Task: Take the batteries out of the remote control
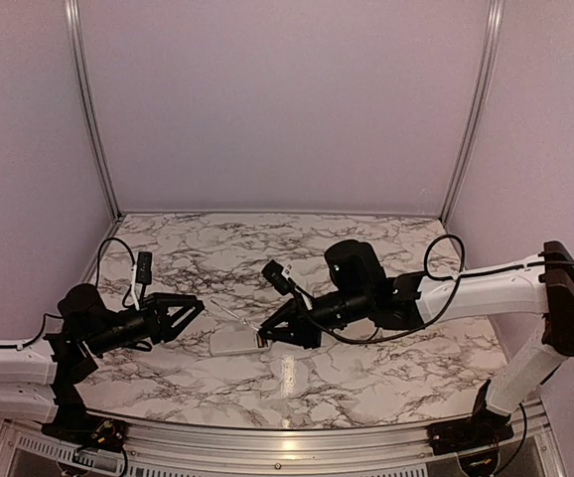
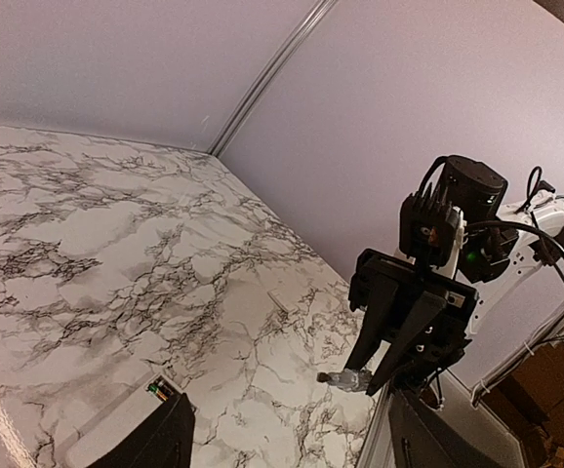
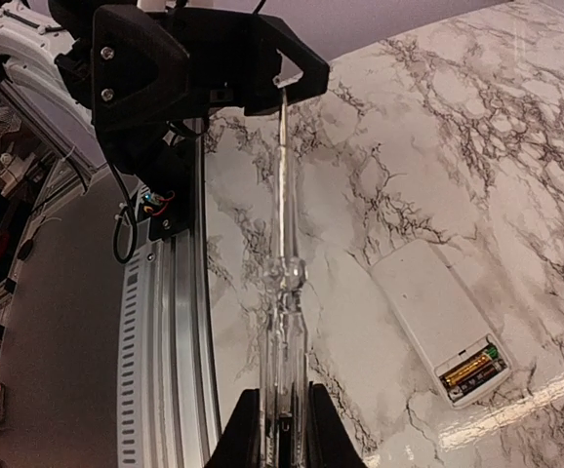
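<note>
White remote control (image 3: 438,314) beside right gripper (image 3: 283,427)

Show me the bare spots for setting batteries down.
Free: the back strip of the table along the wall, and the near-right patch by the right arm. Crowded: the centre, where left claw, right claw, its thin tool and the remote control cluster.

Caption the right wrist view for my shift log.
Right pincer shut on a clear-handled tool; alongside, the white remote control lies with its bay open, batteries inside.
</note>
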Controlling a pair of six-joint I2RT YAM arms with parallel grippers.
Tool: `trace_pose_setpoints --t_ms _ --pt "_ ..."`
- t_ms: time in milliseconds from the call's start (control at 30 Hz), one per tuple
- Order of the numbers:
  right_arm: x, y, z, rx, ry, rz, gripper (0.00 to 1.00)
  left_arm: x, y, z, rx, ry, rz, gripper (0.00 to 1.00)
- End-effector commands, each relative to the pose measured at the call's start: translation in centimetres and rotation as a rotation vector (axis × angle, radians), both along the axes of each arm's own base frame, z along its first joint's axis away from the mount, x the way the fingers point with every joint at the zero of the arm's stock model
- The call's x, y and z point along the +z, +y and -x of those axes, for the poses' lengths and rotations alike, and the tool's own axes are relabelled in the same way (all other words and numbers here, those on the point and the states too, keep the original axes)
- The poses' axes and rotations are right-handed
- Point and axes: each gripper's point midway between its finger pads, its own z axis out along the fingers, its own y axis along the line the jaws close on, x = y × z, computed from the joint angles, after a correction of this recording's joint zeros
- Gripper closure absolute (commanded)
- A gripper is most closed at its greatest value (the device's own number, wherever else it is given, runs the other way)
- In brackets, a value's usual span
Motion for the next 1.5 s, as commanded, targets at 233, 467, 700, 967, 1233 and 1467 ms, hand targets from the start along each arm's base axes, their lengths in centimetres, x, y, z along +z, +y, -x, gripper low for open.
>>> trace_pose_setpoints --t_ms 233,467,700,967,1233,1467 --pt "1.9 0.8 2.6 0.115 -0.032 -0.055 1.00 -0.1 -3.8 2.6 -0.224 -0.025 -0.004 0.33" --pt "1.7 0.9 2.9 0.132 -0.023 -0.053 1.00 0.1 -4.9 3.6 -0.295 -0.034 0.006 0.41" --pt "1.3 1.2 3.5 0.156 -0.020 -0.046 1.00 0.2 -5.4 4.2 -0.331 -0.034 0.013 0.54" --pt "1.0 1.8 3.9 0.172 -0.024 -0.032 1.00 0.1 -6.2 4.7 -0.369 -0.032 0.010 0.71" --pt "1.1 1.8 3.6 0.155 -0.033 -0.027 1.00 0.0 -6.8 4.7 -0.371 -0.017 -0.009 1.00" --pt "1.6 1.9 1.5 0.013 -0.042 -0.042 0.37 0.5 -5.8 3.7 -0.276 -0.006 0.005 1.00"
